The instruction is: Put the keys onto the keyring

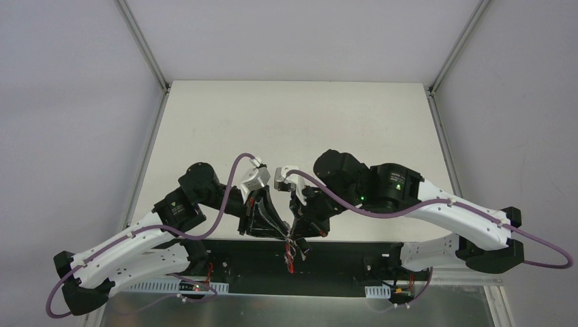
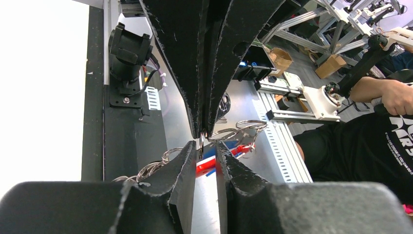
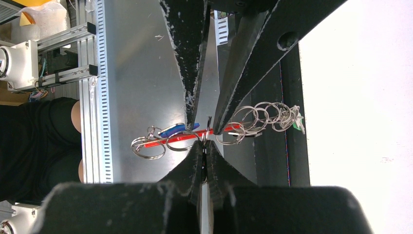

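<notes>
Both arms bend in & meet tip to tip at the middle of the table's (image 1: pixel 293 122) near edge, over the black strip (image 1: pixel 354 257) that runs along it, not over the white top. R gripper (image 3: pixel 203 147): fingers pressed together, clamped on the keyring (image 2: pixel 205 166), a thin silvery loop seen edge-on, rising from betw. the tips, w/ a red part running off to each side. L gripper (image 2: pixel 204 146) faces it from the opp. side: fingers apart w/ a narrow gap, one each side of that same loop, just by R's tips; can't tell if either pad touches the wire. The whole bunch hangs in the air betw. the 2 grippers, clear of the table. Of the keys only one is clear: a blue-headed key (image 3: pixel 178 129) lying along the red part, right next to the L fingertips in the R wrist view; other heads too small or hidden to sort out. Whether the blue one is threaded on the loop can't be told. A chain of small silvery rings (image 3: pixel 267 116) trails off one end of the red part, w/ a pale green bit (image 3: pixel 297 124) at its far tip; a couple of larger rings (image 3: pixel 147 146) sit at the other end. Below the bunch: the black strip & the silver metal frame (image 3: pixel 136 73) beyond the table edge.
</notes>
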{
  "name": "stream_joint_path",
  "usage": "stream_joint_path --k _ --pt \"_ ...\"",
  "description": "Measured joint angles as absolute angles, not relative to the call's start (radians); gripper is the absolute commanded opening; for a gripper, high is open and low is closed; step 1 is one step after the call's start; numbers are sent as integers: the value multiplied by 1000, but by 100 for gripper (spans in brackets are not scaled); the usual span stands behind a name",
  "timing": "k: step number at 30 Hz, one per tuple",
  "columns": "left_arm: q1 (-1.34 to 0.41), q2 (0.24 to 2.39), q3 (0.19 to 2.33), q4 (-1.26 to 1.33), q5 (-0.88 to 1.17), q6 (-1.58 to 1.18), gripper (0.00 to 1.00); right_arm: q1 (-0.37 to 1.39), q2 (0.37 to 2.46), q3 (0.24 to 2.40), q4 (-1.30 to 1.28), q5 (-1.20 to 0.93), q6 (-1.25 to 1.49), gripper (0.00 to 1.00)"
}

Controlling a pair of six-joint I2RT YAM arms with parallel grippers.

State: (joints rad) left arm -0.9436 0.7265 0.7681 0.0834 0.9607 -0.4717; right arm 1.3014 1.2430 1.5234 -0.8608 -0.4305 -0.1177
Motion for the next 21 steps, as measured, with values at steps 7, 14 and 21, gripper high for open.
stream_joint_path --k 7,14,21 --pt "-944 738 768 84 961 -472 11 1303 1244 1523 -860 -430 -124 0" --pt "-944 744 770 81 962 -472 0 1308 1250 1523 -860 -427 -129 0" --pt "-944 720 770 52 914 -450 0 1328 1239 1494 -831 -389 -133 0"
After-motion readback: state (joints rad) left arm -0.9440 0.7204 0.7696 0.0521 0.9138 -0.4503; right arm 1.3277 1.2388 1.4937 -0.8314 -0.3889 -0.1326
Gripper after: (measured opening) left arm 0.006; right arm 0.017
